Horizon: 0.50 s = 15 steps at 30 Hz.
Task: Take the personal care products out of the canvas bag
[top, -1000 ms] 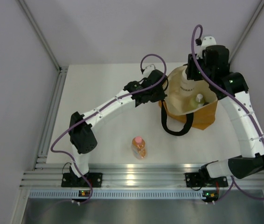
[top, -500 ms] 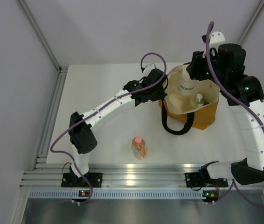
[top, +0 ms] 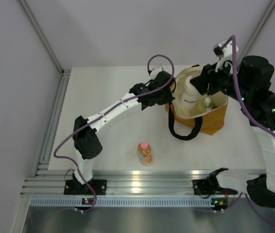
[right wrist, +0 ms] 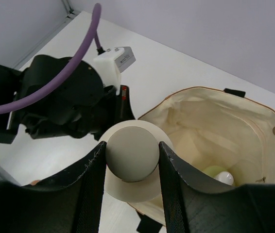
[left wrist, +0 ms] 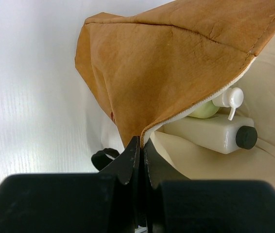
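Mustard-orange canvas tote bag [top: 210,124] with cream lining stands toward the far right corner of the white desk [top: 103,97], mouth open upward. Left gripper [left wrist: 141,143]: jaws pressed together, clamped on the bag's fabric rim on the side facing the desk's left edge, so the rim peaks up into a creased fold. Right gripper [right wrist: 131,145]: jaws moderately apart, closed on the two sides of a cream round container [right wrist: 128,191], one finger at each side of its grey-beige disc-shaped top [right wrist: 131,154]. From above, that container sits over the left part of the bag's mouth, with dark lettering on its side; whether its base has cleared the rim cannot be told. Count: one bag and four containers. One is in the right gripper and two are inside the bag. These two are a white squarish bottle [left wrist: 210,136] standing upright with a dark round cap [left wrist: 247,137], and a pale green bottle [left wrist: 204,110] with a white cap [left wrist: 232,99] just behind it, apparently touching. The fourth, an orange bottle [top: 145,154] with a pink cap [top: 143,145], stands alone near the middle of the desk's near edge, well apart from the bag. One black loop handle [top: 183,132] hangs slack over the bag's near side. The canvas looks matte and wrinkled; the containers are smooth plastic.
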Available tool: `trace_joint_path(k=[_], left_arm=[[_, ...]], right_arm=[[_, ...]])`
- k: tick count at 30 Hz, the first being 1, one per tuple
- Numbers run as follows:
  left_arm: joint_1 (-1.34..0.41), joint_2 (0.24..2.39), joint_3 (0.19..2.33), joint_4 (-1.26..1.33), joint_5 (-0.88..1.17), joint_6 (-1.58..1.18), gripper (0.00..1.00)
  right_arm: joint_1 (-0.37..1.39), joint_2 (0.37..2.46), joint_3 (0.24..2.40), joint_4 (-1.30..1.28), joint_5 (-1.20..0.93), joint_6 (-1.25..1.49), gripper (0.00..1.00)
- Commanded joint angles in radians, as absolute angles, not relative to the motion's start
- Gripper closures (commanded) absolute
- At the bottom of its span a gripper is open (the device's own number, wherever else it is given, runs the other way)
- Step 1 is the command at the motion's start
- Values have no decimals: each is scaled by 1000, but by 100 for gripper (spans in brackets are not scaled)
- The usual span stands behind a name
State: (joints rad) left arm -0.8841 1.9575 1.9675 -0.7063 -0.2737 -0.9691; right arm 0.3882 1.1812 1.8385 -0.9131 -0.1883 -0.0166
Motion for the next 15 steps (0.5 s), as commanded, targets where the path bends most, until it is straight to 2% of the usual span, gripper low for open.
trace_joint_path(k=[1,6,15], left_arm=[[-876,1970,2002,-698,-279,-959,100],[-876,1968,2003,-698,-282,-957,100],[-862,1967,1994,-696,-285,-946,100]], right_arm=[[414,1115,1832,-795,-299,-48,100],[449,1071,1743,-793,-409,-112,100],[675,993,1514,-683,-374,-186,100]])
